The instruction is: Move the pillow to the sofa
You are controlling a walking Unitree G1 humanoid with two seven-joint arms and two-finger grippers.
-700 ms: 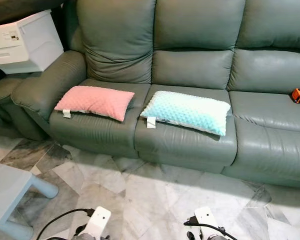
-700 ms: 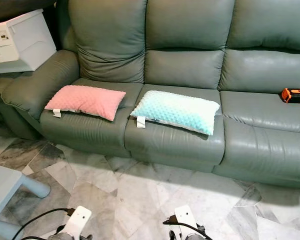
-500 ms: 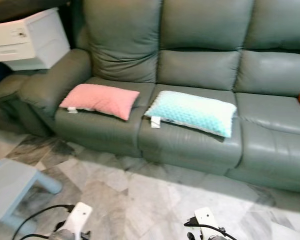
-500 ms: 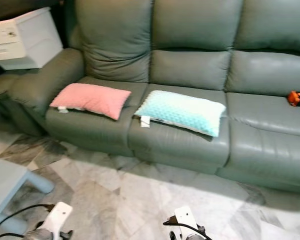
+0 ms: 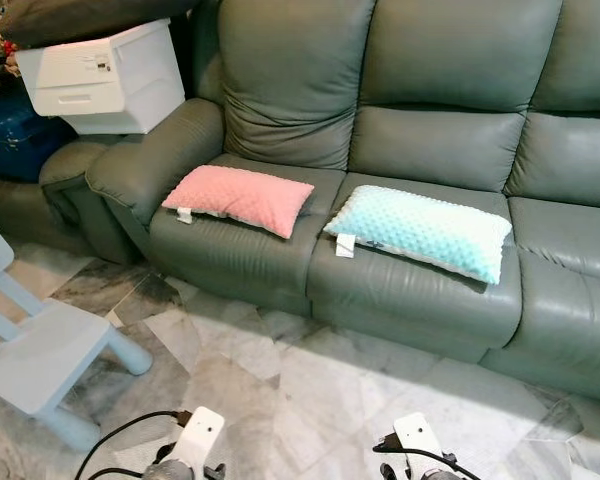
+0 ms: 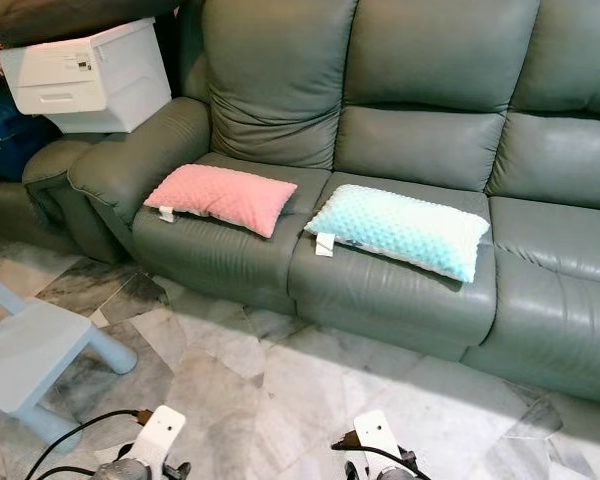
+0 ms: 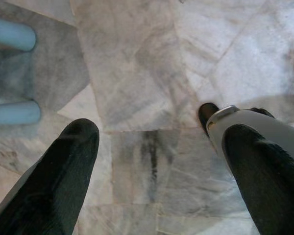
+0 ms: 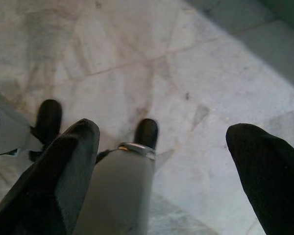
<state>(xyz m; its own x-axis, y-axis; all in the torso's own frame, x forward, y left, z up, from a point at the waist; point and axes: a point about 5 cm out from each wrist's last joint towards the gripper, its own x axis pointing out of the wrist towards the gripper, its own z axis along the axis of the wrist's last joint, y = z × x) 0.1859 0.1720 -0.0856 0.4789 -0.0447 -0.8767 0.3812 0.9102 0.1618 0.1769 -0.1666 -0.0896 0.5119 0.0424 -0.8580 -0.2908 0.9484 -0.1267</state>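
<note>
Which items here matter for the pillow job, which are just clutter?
Job: pink pillow, teal pillow, both lying on the grey sofa.
Lying about: white storage drawer, light blue chair, dark blue case.

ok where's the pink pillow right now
In the left eye view the pink pillow lies on the sofa's left seat, beside the armrest, with the blue pillow to its right.

White drawer box by armrest; blue kids' chair on marble floor.
</note>
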